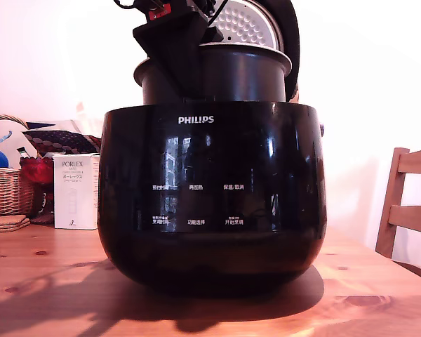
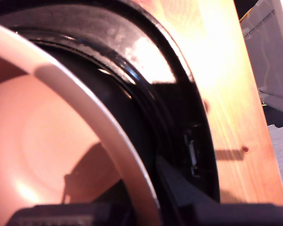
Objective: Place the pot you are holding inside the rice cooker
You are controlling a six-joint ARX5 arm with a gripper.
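Tabletop [image 1: 49,295], wood, fills the lower edge of the exterior view; cooker shadow falls fwd on it.

Rice cooker [image 1: 212,193], glossy black, sits centre frame on the table, brand text and button labels facing cam. Body upright, mouth open at top.

Pot [image 1: 231,74], matte dark, upper centre of the exterior view. Lower part already below the cooker mouth, flared rim and much of the wall above it. Looks roughly level, maybe slightly tilted; hard to say. Judgement: partway in, not seated. Kept centred over the opening prob. so the wall clears the cooker lip on the way down.

Gripper [image 1: 174,49], black, upper centre-left of the exterior view, hangs over the near-left side of the pot rim. Fingers closed on the rim, it seems: one jaw outside the wall, the other presumably inside, not visible. A rim grip suits a round body too wide to span.

Wrist view: pale rim of pot [image 2: 92,117] sweeps from upper left to lower centre, pinkish inner floor at lower left. Cooker's black lip [image 2: 146,70] curves just outside it, narrow dark gap between, so clearance is tight on that side. Dark gripper parts along the lower edge, blurred.

Lid [image 1: 256,24], open, stands behind the pot at top of the exterior view, dimpled silver plate facing fwd, held back out of the drop path.

Far: white box [image 1: 76,191] and basket [image 1: 7,189] at left, chair [image 1: 407,203] at right.
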